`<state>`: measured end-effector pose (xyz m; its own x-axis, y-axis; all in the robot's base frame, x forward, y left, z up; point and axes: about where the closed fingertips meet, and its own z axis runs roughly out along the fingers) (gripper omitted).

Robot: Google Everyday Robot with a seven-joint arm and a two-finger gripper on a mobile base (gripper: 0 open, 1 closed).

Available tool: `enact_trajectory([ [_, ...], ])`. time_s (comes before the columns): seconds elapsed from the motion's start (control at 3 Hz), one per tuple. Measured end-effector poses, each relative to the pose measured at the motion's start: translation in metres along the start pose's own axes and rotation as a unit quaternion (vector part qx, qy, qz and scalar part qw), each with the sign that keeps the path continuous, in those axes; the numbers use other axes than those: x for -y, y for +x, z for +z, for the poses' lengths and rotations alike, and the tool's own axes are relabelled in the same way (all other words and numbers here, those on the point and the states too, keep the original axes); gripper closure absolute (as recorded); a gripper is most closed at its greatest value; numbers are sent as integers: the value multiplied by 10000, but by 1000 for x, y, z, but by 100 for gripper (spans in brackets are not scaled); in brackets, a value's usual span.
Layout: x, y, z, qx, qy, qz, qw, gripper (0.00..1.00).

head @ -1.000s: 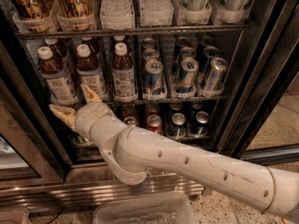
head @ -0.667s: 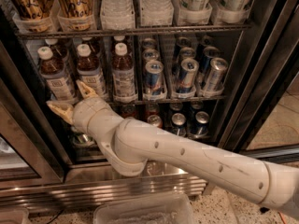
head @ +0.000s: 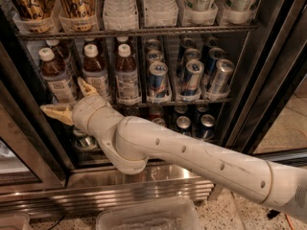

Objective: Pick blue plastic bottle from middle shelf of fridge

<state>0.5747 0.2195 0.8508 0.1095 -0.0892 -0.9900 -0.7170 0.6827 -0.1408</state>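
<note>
The gripper [head: 62, 96], spread wide, sits at six o'clock of the bottle [head: 56, 78]. Probably mid-reach; next, slide around it and close.

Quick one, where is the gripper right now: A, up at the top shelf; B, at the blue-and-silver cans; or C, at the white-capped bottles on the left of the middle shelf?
C: the gripper, fingers apart, sits at the leftmost blue plastic bottle on the middle shelf.

Tool [head: 62, 96] before bottles [head: 125, 74] on shelf [head: 168, 101]
</note>
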Motion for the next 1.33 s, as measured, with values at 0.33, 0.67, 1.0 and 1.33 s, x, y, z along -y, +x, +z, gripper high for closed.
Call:
enact_trajectory([
  [0.33,0,0,0,0,0,0,10000,30],
  [0.67,0,0,3,-11,-24,-14,10000,37],
  [1.0,4,-1,10,-9,-34,-42,10000,37],
  [1.33,9,-2,18,-7,-72,-69,9999,33],
])
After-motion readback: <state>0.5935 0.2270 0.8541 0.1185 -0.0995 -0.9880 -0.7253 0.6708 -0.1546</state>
